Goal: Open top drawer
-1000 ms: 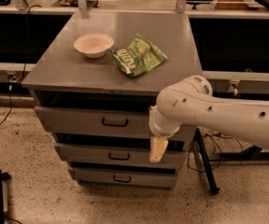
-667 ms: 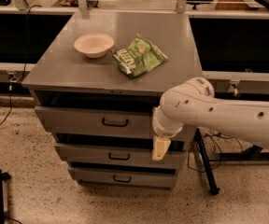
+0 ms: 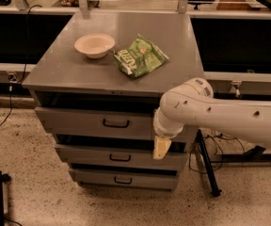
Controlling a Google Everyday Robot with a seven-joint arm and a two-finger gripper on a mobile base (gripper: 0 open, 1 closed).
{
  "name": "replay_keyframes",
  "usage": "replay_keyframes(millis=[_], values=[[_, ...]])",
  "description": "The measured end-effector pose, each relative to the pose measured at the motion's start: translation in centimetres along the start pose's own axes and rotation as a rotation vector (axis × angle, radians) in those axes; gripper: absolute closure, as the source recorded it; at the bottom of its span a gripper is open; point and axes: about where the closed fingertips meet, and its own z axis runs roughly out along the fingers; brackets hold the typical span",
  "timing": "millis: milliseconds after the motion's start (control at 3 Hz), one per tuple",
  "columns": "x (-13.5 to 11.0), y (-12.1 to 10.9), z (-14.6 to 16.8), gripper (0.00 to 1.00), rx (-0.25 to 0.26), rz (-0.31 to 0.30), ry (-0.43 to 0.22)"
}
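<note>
The top drawer (image 3: 79, 120) is the widest grey metal front, just under the cabinet top, with a small black loop handle (image 3: 116, 124) at its centre. A dark gap shows above its front. My gripper (image 3: 161, 148) is cream-coloured and points down at the end of the white arm (image 3: 220, 117). It hangs in front of the right part of the drawer fronts, at the height of the gap between the top and middle drawers. It is to the right of the handle and apart from it.
The middle drawer (image 3: 120, 157) and bottom drawer (image 3: 123, 179) sit below, each stepped back. A white bowl (image 3: 94, 45) and a green snack bag (image 3: 139, 55) lie on the cabinet top (image 3: 60, 69). A black stand leg (image 3: 207, 166) stands at the right. The floor is speckled.
The arm and gripper have shifted very slightly to the right. The drawers, bowl and bag have not moved.
</note>
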Motion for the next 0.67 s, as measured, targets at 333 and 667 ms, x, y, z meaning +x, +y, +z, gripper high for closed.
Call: replay_keyframes(millis=[333,667], values=[[-0.42,0.34,-0.18,0.12,-0.021,-0.005,0.000],[-1.01,0.34,-0.51,0.11,-0.037,-0.015,-0.007]])
